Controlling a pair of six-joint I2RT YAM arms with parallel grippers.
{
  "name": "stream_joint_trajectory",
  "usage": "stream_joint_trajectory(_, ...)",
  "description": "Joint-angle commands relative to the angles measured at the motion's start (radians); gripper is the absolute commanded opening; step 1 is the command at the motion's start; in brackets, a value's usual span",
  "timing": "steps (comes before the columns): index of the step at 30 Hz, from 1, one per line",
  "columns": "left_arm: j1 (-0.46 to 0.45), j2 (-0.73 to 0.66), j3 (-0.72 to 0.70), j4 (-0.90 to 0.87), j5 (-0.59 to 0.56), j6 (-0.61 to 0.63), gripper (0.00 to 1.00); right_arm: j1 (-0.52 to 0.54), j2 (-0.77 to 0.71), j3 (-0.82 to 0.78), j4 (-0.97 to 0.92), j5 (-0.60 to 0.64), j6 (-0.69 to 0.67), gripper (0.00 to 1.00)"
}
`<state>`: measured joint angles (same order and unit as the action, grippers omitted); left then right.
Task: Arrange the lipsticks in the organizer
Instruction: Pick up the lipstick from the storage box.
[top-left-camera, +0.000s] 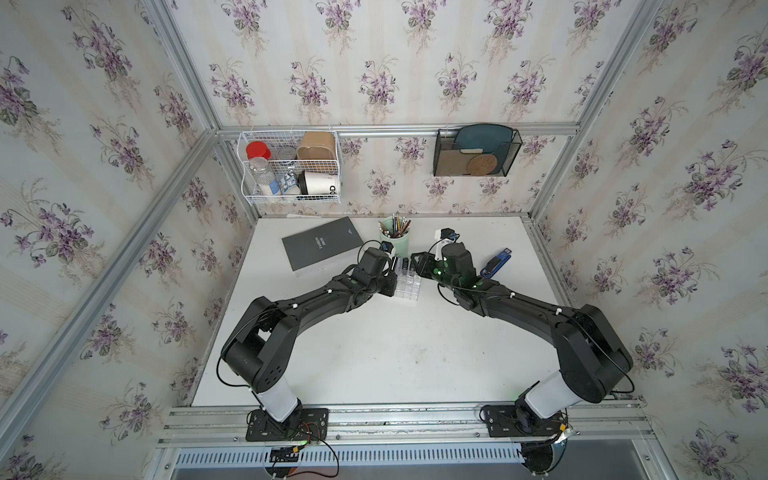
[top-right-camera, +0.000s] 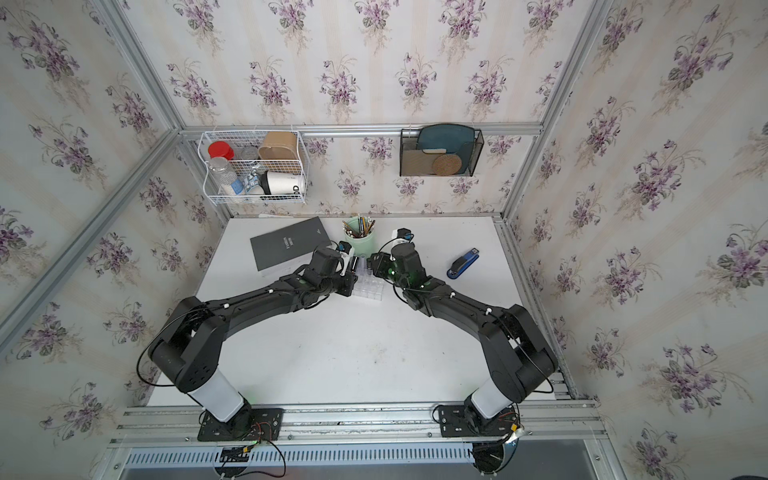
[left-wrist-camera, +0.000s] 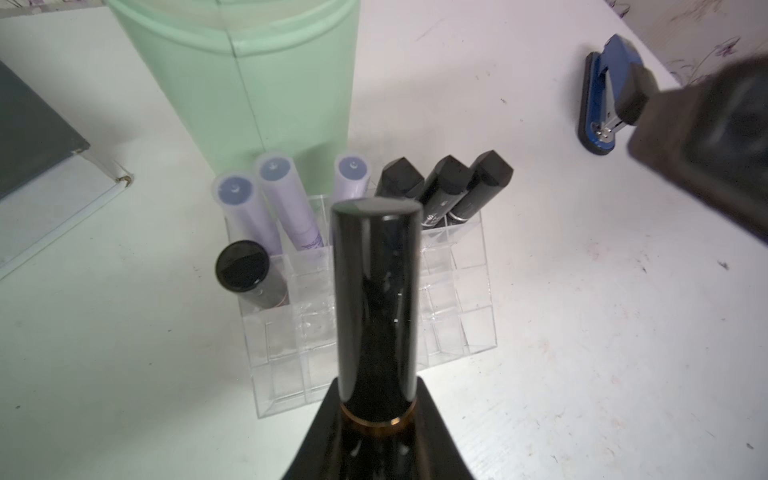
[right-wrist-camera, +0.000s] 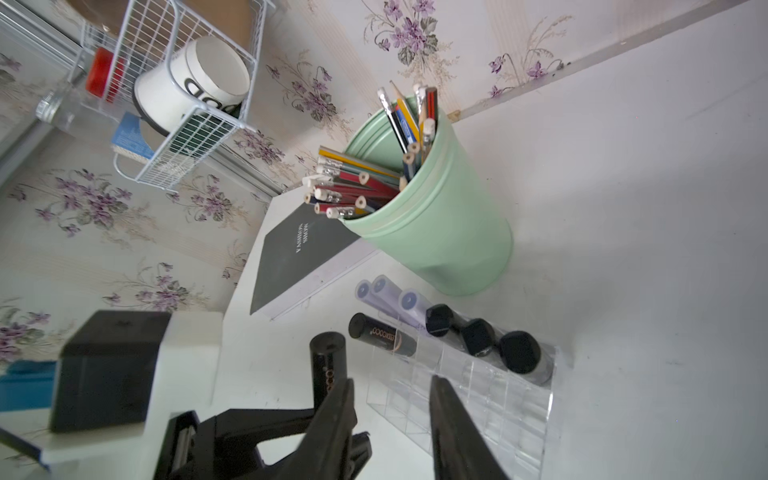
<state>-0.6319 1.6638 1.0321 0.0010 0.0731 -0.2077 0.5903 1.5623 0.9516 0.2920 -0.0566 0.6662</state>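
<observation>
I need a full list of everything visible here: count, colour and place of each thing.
table: one, white, under everything
organizer: one, clear, on the table
pencil cup: one, mint green, behind the organizer
pencils: many, mixed colours, in the pencil cup
lilac lipsticks: three, lilac, organizer row nearest the cup
black lipsticks: four, black, three in that row, one in the next
held lipstick: one, glossy black, gripped beside the organizer
book: one, dark grey, on the table
stapler: one, blue, on the table
wire basket: one, white, back wall
mesh holder: one, black, back wall
left pincer: one, black, shut on the held lipstick
right pincer: one, black, open
</observation>
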Motion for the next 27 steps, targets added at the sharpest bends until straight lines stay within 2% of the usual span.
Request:
stream_joint_trajectory(1,0.006,-0.053,-0.074,0.171,0.14,0.052,0.06,-0.011,-0.016,0.04,-0.089,-0.156,0.048,0.42)
stream_joint_trajectory(2,0.005,-0.079,-0.128,0.263,0.176,0.06,0.05,-0.013,-0.009,0.067,-0.135,-0.18,0.043,0.43)
stream_joint_trajectory(4,0.007,-0.105,-0.178,0.335,0.204,0.057,0.04,-0.015,0.004,0.096,-0.18,-0.203,0.035,0.43)
stream_joint_trajectory(9,0.011,-0.125,-0.188,0.339,0.244,0.05,0.02,-0.012,0.016,0.125,-0.186,-0.273,0.041,0.43)
stream_joint_trajectory(27,0.012,-0.128,-0.183,0.34,0.261,0.05,0.0,0.017,0.062,0.171,-0.202,-0.325,0.041,0.4)
